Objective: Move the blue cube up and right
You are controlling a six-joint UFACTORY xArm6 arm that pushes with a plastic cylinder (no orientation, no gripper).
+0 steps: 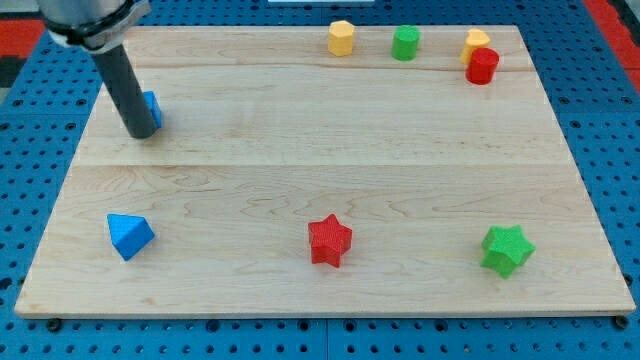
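My tip (143, 133) touches the blue cube (152, 106) on its left-bottom face; no jaws fitted. Cube judged light, rigid, slides readily; push there.

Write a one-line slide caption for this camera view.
My tip sits at the blue cube, on its left, on the wooden board; a blue triangular block lies below.
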